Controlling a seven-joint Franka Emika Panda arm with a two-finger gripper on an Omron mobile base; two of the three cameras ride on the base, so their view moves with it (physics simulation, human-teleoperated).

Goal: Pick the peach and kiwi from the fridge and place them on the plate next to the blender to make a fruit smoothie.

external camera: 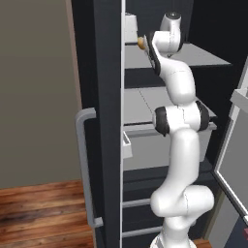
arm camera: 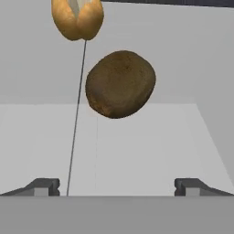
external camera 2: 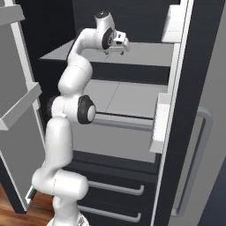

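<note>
Inside the open fridge (external camera 2: pixel 176 145), the claw (arm camera: pixel 117 185) is spread wide above the shelf (arm camera: pixel 146 151), the kiwi (arm camera: pixel 120 84) just ahead between its fingertips, the peach (arm camera: pixel 77 18) beyond, bare shelf around.

a home kitchen: open black fridge (external camera: pixel 104 121), grey shelves (external camera 2: pixel 128 99), wooden floor (external camera: pixel 43 213)
</note>
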